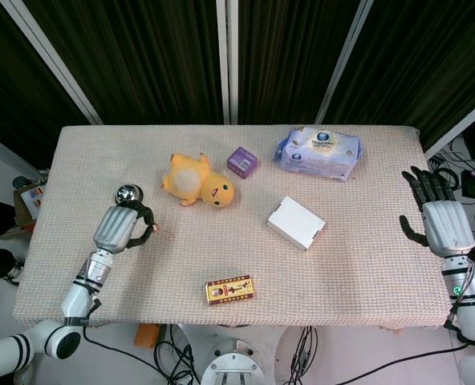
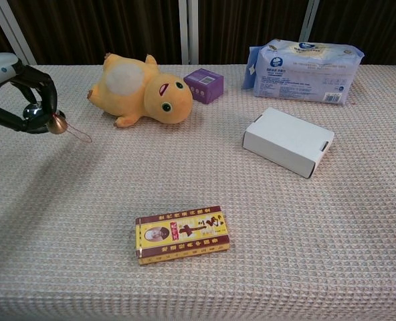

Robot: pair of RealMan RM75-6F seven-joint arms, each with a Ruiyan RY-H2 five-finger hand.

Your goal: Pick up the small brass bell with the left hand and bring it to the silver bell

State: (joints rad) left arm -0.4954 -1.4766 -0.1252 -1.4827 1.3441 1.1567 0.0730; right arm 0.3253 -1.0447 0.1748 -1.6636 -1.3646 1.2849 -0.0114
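Observation:
My left hand [image 1: 122, 227] [image 2: 14, 93] hovers over the left part of the table and pinches the small brass bell [image 2: 57, 124] [image 1: 153, 228] at its fingertips, with the bell's thin cord trailing to the right. The silver bell [image 1: 127, 193] [image 2: 31, 112] sits on the cloth just behind the hand; in the chest view it shows through the curl of the fingers. My right hand [image 1: 440, 216] hangs open beyond the table's right edge, holding nothing; the chest view does not show it.
A yellow plush duck [image 1: 197, 180] [image 2: 139, 90] lies right of the bells. Further right are a purple box [image 1: 241, 161], a wipes pack [image 1: 318, 151] and a white box [image 1: 296, 222]. A red and yellow card box [image 1: 229, 289] lies near the front edge.

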